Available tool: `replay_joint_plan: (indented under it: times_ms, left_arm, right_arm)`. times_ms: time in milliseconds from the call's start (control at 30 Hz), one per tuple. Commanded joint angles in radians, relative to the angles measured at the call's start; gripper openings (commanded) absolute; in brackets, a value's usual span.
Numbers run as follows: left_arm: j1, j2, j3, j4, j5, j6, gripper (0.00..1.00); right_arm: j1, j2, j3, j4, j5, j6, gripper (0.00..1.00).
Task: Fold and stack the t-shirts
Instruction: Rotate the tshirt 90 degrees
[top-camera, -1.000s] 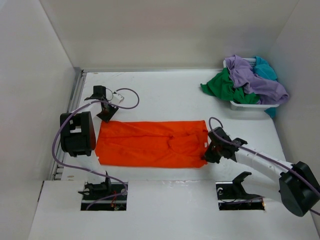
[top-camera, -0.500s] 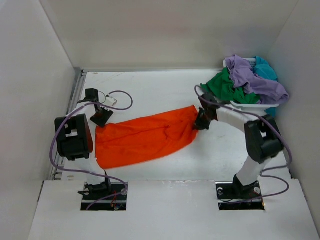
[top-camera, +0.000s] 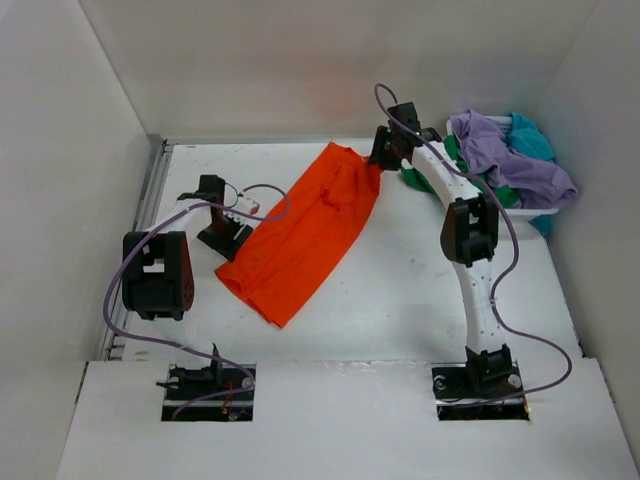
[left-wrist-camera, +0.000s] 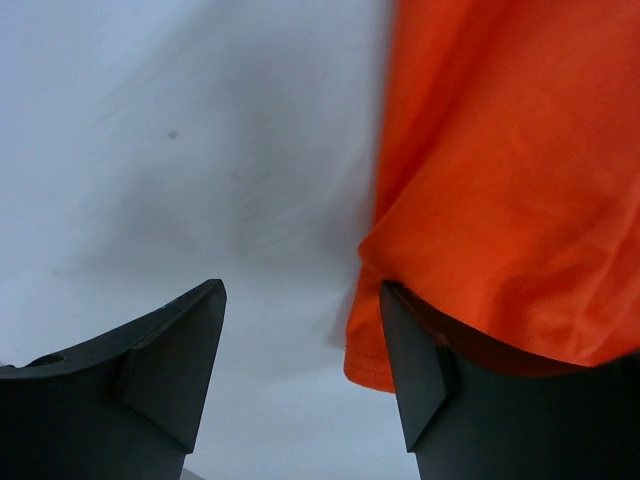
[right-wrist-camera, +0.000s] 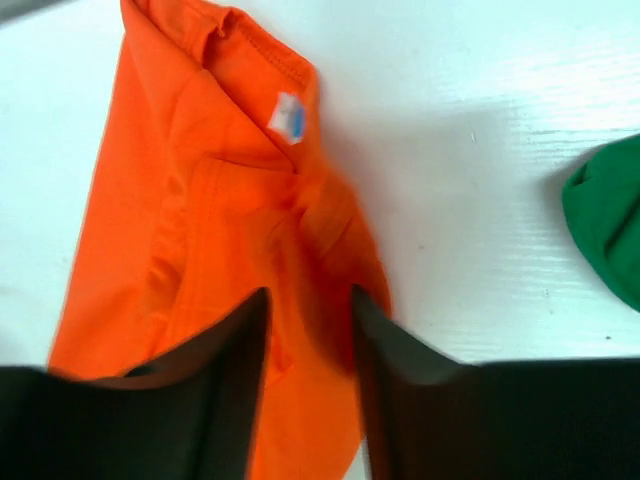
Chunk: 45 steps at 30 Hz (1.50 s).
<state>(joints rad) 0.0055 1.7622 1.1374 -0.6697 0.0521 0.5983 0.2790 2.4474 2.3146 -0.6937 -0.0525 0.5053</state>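
Observation:
The orange t-shirt (top-camera: 305, 225) lies flat and slanted, from the far middle of the table down to the near left. My right gripper (top-camera: 378, 160) hangs open over its far end, fingers apart above the cloth near the collar label (right-wrist-camera: 288, 113); the right wrist view shows this gripper (right-wrist-camera: 308, 292) holding nothing. My left gripper (top-camera: 228, 238) stands open at the shirt's left edge. In the left wrist view this gripper (left-wrist-camera: 300, 290) has bare table between its fingers, and the orange hem (left-wrist-camera: 372, 365) drapes against the right finger. The purple (top-camera: 505, 155), green (top-camera: 492, 195) and teal (top-camera: 530, 135) t-shirts are heaped together.
A white mesh basket (top-camera: 495, 212) at the far right holds the heap, with the green shirt (right-wrist-camera: 610, 225) spilling over towards the table. White walls close in the table on the left, back and right. The right arm stretches far across the right half.
The right gripper carried the shirt's right end to the far back and opened. The shirt swung from lying level to slanted. The left gripper has opened beside the shirt's left edge.

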Motion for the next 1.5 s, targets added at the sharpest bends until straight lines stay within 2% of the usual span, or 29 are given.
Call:
replay_joint_plan:
  times_ms: [0,67,267,400,533,667,767,867,1067,1300,1467]
  left_arm:
    - [-0.045,-0.021,0.048,-0.044,0.049,-0.058,0.62]
    - [-0.051,-0.012,0.048,-0.044,0.040,-0.066,0.62]
    - [-0.040,-0.027,0.022,-0.051,0.045,-0.095,0.62]
    - [-0.037,-0.053,-0.027,-0.039,0.037,-0.107,0.62]
    - [-0.020,-0.064,-0.059,-0.028,0.031,-0.115,0.62]
    - [0.009,-0.052,-0.065,-0.018,0.035,-0.134,0.61]
    - [0.021,-0.043,-0.065,-0.007,0.041,-0.155,0.61]
    - [0.018,-0.064,-0.076,-0.013,0.078,-0.173,0.61]
    - [0.030,-0.078,-0.123,0.004,0.084,-0.178,0.61]
    - [0.061,-0.139,-0.163,0.059,0.091,-0.193,0.61]
    - [0.057,-0.165,-0.173,0.076,0.092,-0.189,0.62]
  right_arm:
    - [-0.001,-0.017,0.074,-0.060,0.000,-0.074,0.48]
    - [-0.011,-0.092,-0.027,-0.034,0.014,-0.074,0.51]
    - [0.001,-0.586,-0.698,0.192,0.146,-0.041,0.63]
    - [0.099,-0.865,-1.065,0.252,0.223,0.100,0.63]
    - [0.302,-0.999,-1.270,0.275,0.218,0.330,0.61]
    - [0.534,-0.960,-1.279,0.290,0.200,0.559,0.60]
    - [0.639,-0.863,-1.212,0.329,0.184,0.634,0.58]
    - [0.683,-0.756,-1.118,0.318,0.117,0.647,0.57]
    - [0.749,-0.660,-1.100,0.356,0.053,0.772,0.54]
    - [0.860,-0.673,-1.208,0.388,0.112,1.018,0.55]
    - [0.920,-0.608,-1.198,0.450,0.137,1.147,0.55]
